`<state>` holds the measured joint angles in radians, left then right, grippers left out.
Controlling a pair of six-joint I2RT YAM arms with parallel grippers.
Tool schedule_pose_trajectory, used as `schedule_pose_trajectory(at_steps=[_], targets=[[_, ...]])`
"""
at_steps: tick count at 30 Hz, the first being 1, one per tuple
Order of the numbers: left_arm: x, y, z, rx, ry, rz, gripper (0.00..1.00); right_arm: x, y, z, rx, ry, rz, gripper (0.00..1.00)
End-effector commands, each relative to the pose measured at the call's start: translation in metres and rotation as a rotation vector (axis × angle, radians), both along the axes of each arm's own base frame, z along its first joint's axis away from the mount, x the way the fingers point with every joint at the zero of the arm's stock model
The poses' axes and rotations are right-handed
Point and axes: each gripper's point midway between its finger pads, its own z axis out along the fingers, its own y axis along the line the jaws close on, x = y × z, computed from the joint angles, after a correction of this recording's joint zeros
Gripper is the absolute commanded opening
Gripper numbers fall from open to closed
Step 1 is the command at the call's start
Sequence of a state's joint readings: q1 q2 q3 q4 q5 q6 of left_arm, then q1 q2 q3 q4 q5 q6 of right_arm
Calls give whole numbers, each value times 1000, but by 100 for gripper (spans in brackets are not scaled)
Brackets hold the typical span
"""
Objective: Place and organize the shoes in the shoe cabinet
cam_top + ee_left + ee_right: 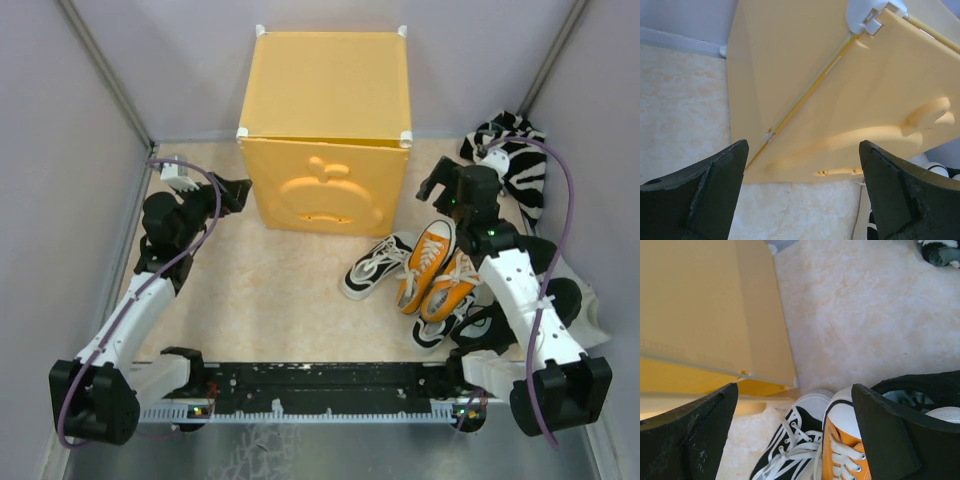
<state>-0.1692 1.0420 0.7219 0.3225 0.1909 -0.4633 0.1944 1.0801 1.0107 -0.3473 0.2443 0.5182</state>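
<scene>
Overhead, the seemingly shut cabinet [325, 100] sits between the left gripper [236, 190] and right gripper [434, 186], both wide open and empty, with the shoes [420, 270] just below the right one, toes pointing cabinetward; the left wrist view shows the door [880, 100] edge dead ahead; the right wrist view shows the shoes directly beneath.

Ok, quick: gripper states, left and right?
Left gripper: jaws open, empty, facing the shoe cabinet.
Right gripper: jaws open, empty, over the black-and-white sneaker and orange sneaker.
</scene>
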Motion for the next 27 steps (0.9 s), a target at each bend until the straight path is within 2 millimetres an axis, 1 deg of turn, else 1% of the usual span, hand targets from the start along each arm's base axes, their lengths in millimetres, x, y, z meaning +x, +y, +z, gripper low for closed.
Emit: schedule_pose_trajectory(at_steps=[1, 8, 13, 15, 16, 19, 22, 24, 27], targets=[[-3, -2, 14, 4, -54, -4, 98, 1, -2, 37, 10, -87, -20, 96], [-4, -2, 13, 4, -52, -7, 98, 1, 5, 26, -22, -64, 46, 96], [-4, -3, 13, 4, -49, -10, 98, -3, 0, 21, -87, -22, 59, 96], [-3, -4, 12, 2, -44, -13, 98, -7, -3, 15, -102, 23, 49, 93], [-4, -5, 12, 1, -44, -17, 98, -9, -1, 8, -103, 57, 62, 91], [-4, -7, 11, -1, -39, -25, 98, -16, 14, -14, -80, 149, 145, 83], [-3, -7, 9, 2, -37, -24, 98, -28, 24, -36, -92, 211, 165, 78], [-3, -5, 7, 6, -35, -16, 98, -36, 33, -47, -108, 229, 180, 76], [-3, -5, 7, 6, -35, -13, 98, -48, 50, -54, -120, 239, 225, 75]])
